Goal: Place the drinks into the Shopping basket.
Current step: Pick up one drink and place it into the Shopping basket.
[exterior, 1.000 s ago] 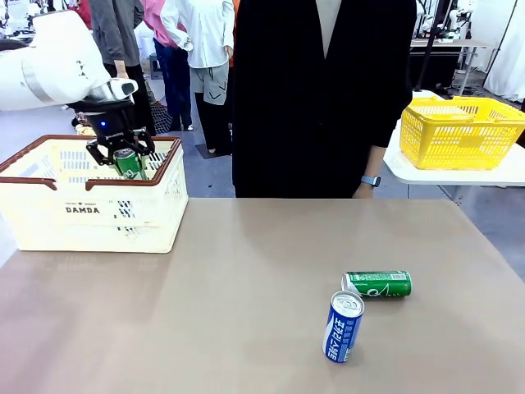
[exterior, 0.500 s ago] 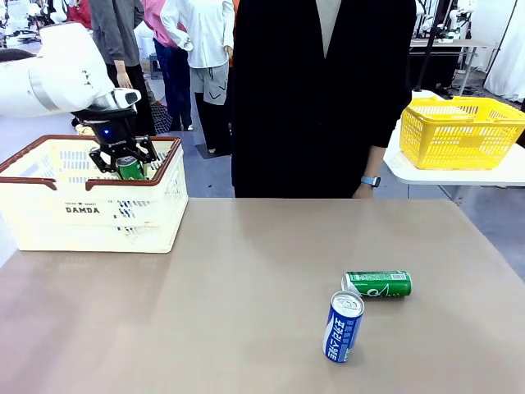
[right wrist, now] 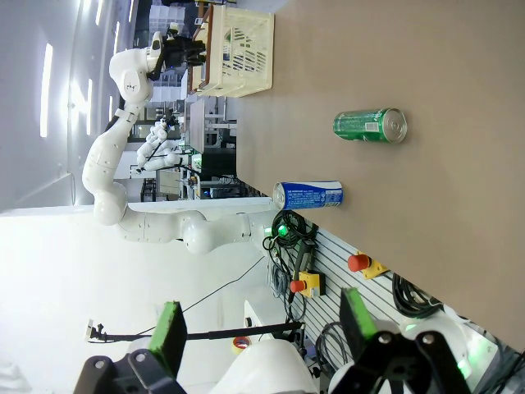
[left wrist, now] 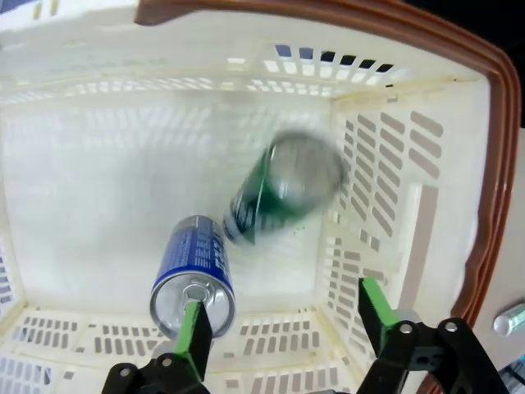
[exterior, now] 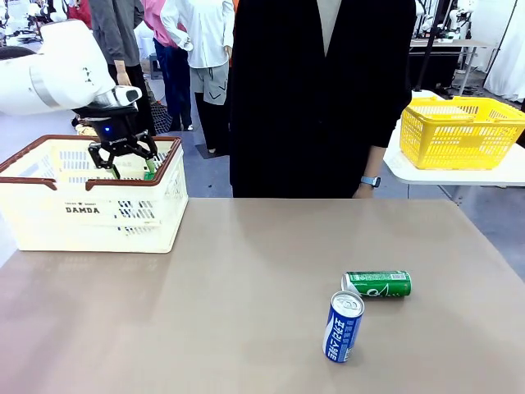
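Fingers [left wrist: 197, 336] of the left gripper [left wrist: 283, 324] stand wide apart above the Shopping basket [left wrist: 492, 123] with nothing between them. A second ago they were clamped on a green can. Now that dropped green can [left wrist: 283, 193] is a blur falling inside the basket, near a second blue can [left wrist: 193, 275] already on its floor. By my reading this delivery is done and the arm is free for the next one.

The tan table [exterior: 246, 246] carries the basket at its far left corner. Toward the near right, well apart from it, a lying green can [exterior: 377, 284] and an upright blue can [exterior: 344, 326] sit just beside each other, not yet collected. The right gripper [right wrist: 262, 324] hangs open and empty, away from them.

Beyond the table a person [exterior: 320, 98] in dark clothes stands, and a yellow mesh basket [exterior: 459, 131] rests on a side table.
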{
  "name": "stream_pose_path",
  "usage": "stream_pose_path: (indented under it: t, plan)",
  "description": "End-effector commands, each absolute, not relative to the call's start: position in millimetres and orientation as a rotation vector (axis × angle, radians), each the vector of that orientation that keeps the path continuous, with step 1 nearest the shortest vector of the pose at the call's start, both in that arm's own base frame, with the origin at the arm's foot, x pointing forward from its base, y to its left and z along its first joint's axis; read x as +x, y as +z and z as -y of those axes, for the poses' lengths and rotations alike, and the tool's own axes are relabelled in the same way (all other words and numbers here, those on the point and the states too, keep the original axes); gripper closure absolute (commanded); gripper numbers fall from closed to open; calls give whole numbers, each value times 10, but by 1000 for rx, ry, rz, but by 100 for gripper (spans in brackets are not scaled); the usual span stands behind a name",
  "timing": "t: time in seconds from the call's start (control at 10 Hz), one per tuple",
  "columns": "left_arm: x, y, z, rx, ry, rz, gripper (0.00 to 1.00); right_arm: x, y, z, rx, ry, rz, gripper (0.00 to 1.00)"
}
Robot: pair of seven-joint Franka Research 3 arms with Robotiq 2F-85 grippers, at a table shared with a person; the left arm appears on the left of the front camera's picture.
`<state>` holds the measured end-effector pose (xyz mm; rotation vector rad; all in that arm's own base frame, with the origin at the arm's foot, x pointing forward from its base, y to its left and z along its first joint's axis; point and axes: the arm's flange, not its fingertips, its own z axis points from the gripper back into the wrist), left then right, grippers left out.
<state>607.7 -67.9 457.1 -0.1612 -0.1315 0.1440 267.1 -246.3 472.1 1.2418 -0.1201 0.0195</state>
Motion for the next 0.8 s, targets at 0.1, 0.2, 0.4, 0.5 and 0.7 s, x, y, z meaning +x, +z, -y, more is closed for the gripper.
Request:
stream_pose_path:
  t: [0.1,0.2,0.4,0.5,0.7]
  plan:
    - [6048,4707,662,-176,125,155,0,2654,4765,2456,1239,15,105,0]
    - [6002,4789,645,-196,133,177,0,2654,4765,2456,1239,15,105,0]
    - [5796,5126,627,-264,155,232,0,2654,4765,2456,1239,15,105,0]
    - [5572,5429,627,-340,131,259,0,2654,4765,2456,1239,15,105,0]
    - [4802,6099,513,-586,11,176,0,2654,4765,2456,1239,15,105,0]
